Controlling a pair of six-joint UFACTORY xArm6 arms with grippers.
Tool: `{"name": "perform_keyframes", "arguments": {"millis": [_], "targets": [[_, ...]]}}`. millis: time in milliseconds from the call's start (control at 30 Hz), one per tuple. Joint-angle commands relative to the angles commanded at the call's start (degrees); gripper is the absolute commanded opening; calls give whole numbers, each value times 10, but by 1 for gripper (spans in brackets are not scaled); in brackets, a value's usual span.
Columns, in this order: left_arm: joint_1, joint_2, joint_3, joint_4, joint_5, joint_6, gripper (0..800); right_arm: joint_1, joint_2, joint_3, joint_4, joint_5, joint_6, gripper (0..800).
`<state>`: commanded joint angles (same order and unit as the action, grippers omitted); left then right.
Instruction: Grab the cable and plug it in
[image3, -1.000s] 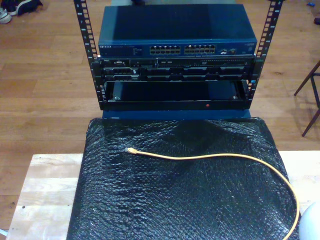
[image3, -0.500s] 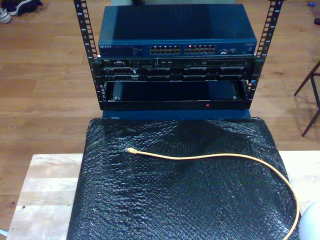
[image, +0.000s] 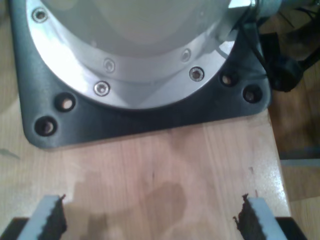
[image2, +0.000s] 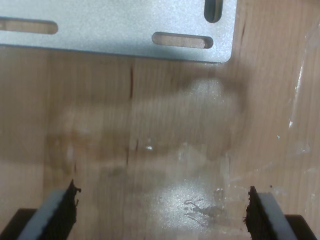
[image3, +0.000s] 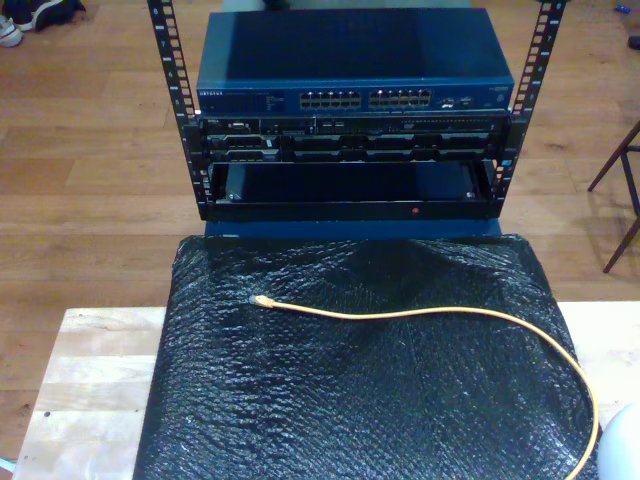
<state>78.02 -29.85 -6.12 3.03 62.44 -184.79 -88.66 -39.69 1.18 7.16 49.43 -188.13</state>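
The yellow-orange cable (image3: 440, 313) lies loose on a black bubble-wrap mat (image3: 350, 400). Its small clear plug (image3: 259, 299) rests toward the exterior view's left, and the cable curves off to that view's lower right. Beyond the mat stands a rack with a blue network switch (image3: 355, 60) showing two rows of ports (image3: 368, 99). My first gripper (image: 150, 220) is open over bare wood beside a round silver arm base (image: 135, 55) on a black plate. My second gripper (image2: 162, 212) is open over bare wood below a slotted metal plate (image2: 125, 30). Nothing sits between either pair of fingers.
The rack's black posts (image3: 170, 80) flank the switch, with darker units (image3: 350, 140) and an open bay (image3: 350, 185) beneath it. Light wooden tabletop (image3: 90, 390) shows at both sides of the mat. A chair leg (image3: 625, 200) stands at the exterior view's right on the wood floor.
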Motion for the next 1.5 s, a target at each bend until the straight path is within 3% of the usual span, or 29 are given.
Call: {"name": "perform_keyframes", "arguments": {"millis": [400, 600, 700, 867, 967, 1267, 1500], "targets": [[0, 1, -4, 1, 3, -2, 800, 0, -40, -17, -1, 27, 3, 798], [0, -3, -6, 2, 7, -1, 800, -1, -42, -68, -1, 107, 4, 798], [1, -4, -23, 3, 27, -1, 800, -1, -41, -88, -2, 139, 25, 798], [1, -4, -58, 4, 102, 0, 800, 0, -40, -132, -1, 183, 46, 798], [0, -3, -68, 4, 114, -1, 800, 0, -34, -163, 1, 214, 51, 798], [-4, -2, -114, 4, 164, -4, 800, 10, 4, -246, 4, 274, 149, 798], [-25, 0, -145, 2, 186, -13, 800, 84, 70, -307, 13, 278, 259, 798]]}}
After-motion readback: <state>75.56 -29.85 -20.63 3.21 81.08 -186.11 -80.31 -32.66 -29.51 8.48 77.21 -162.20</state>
